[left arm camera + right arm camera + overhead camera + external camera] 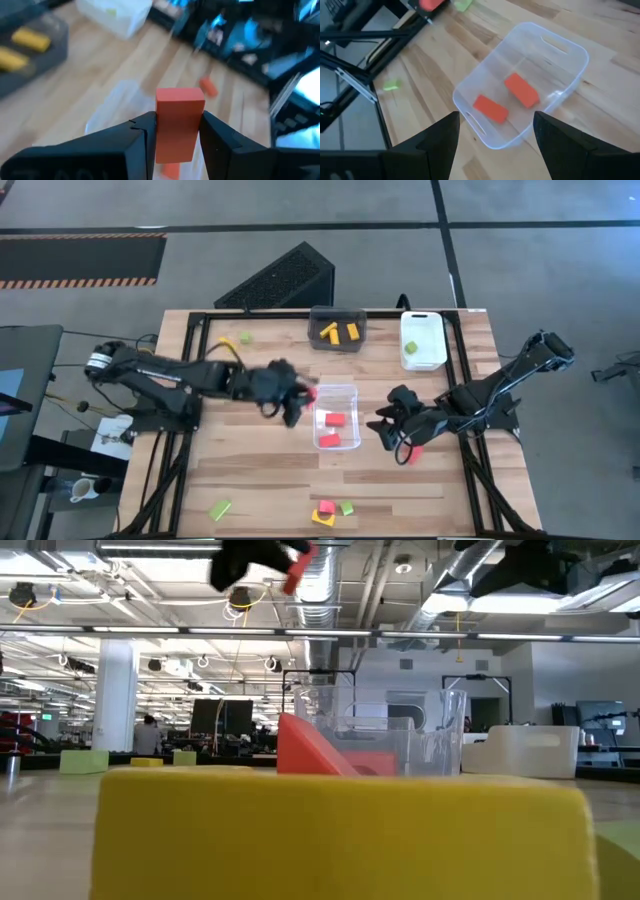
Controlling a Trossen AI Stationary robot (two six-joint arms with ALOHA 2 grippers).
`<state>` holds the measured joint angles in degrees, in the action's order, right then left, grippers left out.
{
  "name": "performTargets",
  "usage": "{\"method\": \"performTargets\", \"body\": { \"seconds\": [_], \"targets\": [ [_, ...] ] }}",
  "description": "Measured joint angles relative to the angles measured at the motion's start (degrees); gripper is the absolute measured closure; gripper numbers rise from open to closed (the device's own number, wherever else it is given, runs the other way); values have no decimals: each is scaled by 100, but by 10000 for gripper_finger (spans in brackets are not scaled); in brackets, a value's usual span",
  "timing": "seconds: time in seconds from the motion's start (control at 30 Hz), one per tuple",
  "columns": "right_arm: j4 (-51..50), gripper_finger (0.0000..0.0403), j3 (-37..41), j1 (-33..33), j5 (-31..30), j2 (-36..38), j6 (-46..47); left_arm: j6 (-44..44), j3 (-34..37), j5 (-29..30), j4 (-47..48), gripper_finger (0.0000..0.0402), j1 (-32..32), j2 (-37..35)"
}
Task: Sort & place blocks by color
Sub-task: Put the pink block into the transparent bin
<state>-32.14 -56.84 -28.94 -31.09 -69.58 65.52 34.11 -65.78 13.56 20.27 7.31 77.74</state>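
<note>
Carrying a red block (179, 122) in the left gripper (297, 402), fingers (137, 137) clamped on its two flat sides; hanging raised just beside the near rim of the clear bin (350, 390), where two red blocks (335, 420) are already lying. Judging the step as the drop: bringing the block fully over the bin's open middle, lowering inside the walls, releasing only once past the rim; avoiding a release over the edge, since a tall block striking the thin wall could tip out.

Waiting on the far side of the bin: right gripper (385, 426), fingers spread wide and empty, with another red block (414, 454) near it on the table (260, 480); leaving little room between the two arms, so keeping the left arm's approach short. Dark bin (338, 315) with yellow blocks and white bin (424, 320) standing well apart toward the back; loose green block (219, 509) near the front edge.
</note>
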Motion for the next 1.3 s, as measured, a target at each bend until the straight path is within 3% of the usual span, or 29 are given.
{"method": "performTargets", "body": {
  "seconds": [0.2,0.53,0.87,1.03,1.17,1.3],
  "targets": [
    [130,127,-14,-30,-96,0,2,-435,28,-1205,-1051,313,-919,371],
    [121,127,-24,-28,-98,122,0,-437,-70,-2706,-2586,313,-1691,1731],
    [-101,127,-20,-28,-205,411,-44,-493,-1636,-3523,-2749,313,-2087,3193],
    [-154,127,-20,-28,-218,530,-59,-626,-2522,-3988,-2192,313,-2271,3692],
    [-181,127,-20,-31,-225,527,-59,-1196,-2961,-3469,-1118,313,-2482,3660],
    [-208,127,-20,-32,-223,522,-85,-1743,-3260,-3343,199,313,-2803,3579]
  ]
}}
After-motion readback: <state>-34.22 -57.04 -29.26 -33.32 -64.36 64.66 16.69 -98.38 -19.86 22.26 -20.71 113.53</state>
